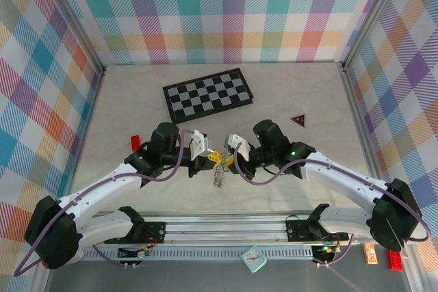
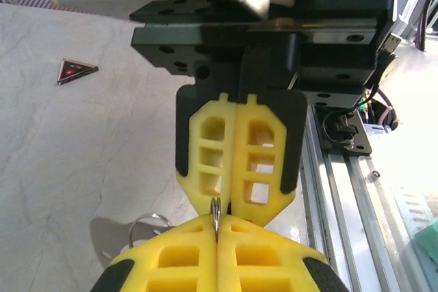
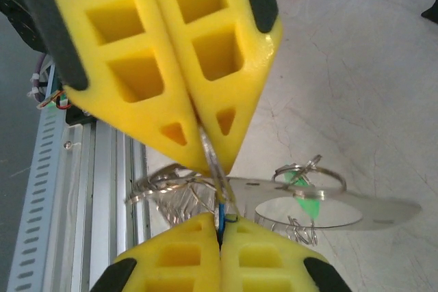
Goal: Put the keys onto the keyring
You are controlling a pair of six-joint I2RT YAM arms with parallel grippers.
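Holding: keyring (image 1: 218, 177) hangs between the two arms at mid-desk, nearer the rail than the far wall.
Left gripper (image 2: 217, 227): jaws closed tight on the keyring's thin silver wire. The wire sits edge-on between the yellow pads.
Right gripper (image 3: 220, 229): jaws closed, tips nose to nose with the left ones. The blue key (image 3: 222, 215) is pinched at the very tip, touching the wire.
Green key (image 3: 309, 204): green head among the silver loops, right of the jaws in the right wrist view, partly behind a flat shiny silver piece.
Silver keys: small fringe hanging off the wire below the tips, blurred.
Chessboard (image 1: 209, 94): black and white, flat on the desk (image 1: 321, 94), far centre, well apart from the jaws.
Triangle (image 1: 298, 120): dark red, right of centre, far of the right arm. The mark on its face is too small to read.
Red block (image 1: 137, 143): left side, just beside the left arm.
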